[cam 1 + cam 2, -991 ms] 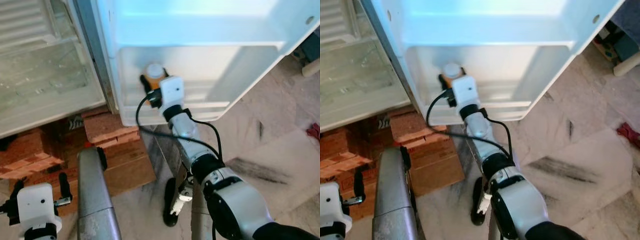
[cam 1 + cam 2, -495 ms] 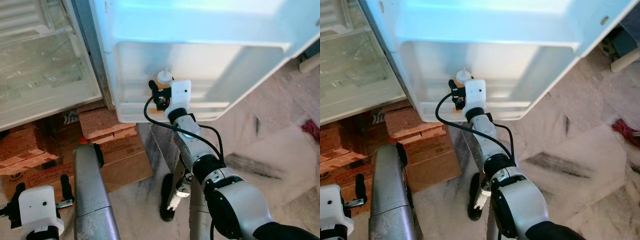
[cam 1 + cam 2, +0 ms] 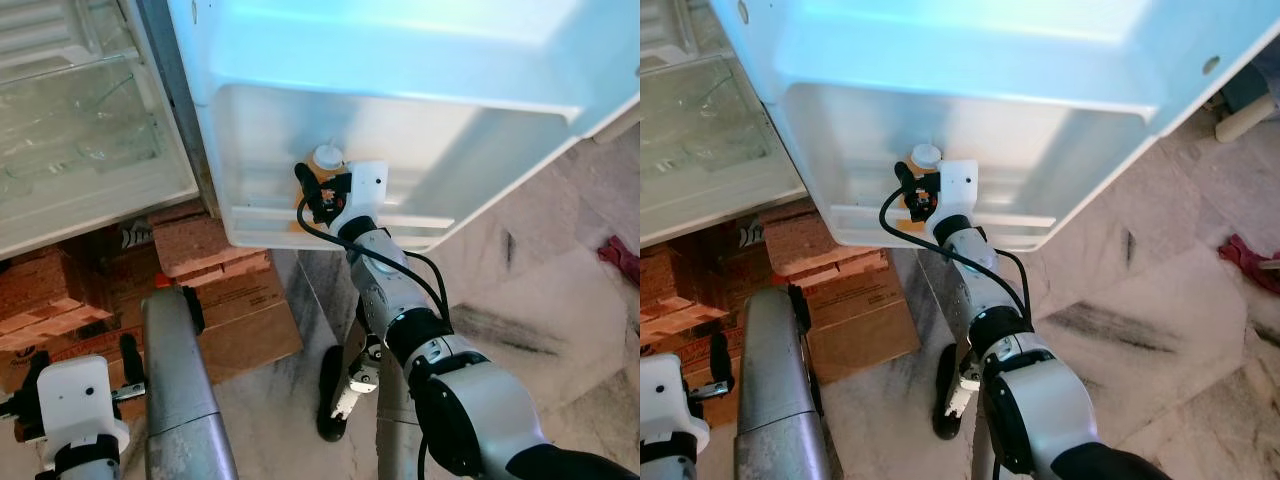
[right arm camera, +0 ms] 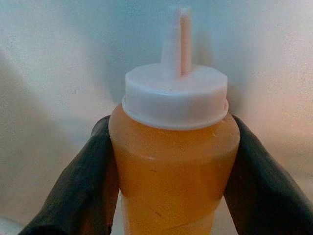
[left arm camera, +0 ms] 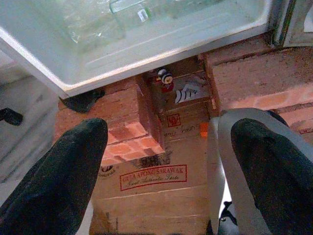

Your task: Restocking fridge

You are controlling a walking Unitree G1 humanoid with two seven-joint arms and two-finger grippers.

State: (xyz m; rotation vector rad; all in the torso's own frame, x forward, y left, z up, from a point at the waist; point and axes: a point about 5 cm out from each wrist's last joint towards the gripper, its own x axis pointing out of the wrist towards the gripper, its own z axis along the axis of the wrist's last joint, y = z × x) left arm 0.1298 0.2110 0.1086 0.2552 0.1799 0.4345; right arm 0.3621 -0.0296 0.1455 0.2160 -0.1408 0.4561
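right wrist view showed the right gripper point(image 4: 171, 176) clamped on an upright orange squeeze bottle point(image 4: 173, 166) with a white nozzle cap, inside the fridge door's lower shelf point(image 3: 330, 225). the left gripper point(image 5: 171, 166) hung low with its fingers spread apart, above bricks point(image 5: 122, 127) and a cardboard box point(image 5: 151, 181).

Orange squeeze bottle point(image 4: 173, 169) — white nozzle cap point(image 4: 176, 95) — upright, clamped between black jaws.

Inside the white plastic fridge door shelf point(image 3: 400, 150), open room stretches toward three o'clock of the orange squeeze bottle with white nozzle cap point(image 4: 173, 156), with the shelf's low front rail point(image 3: 300, 215) barring entry from below.
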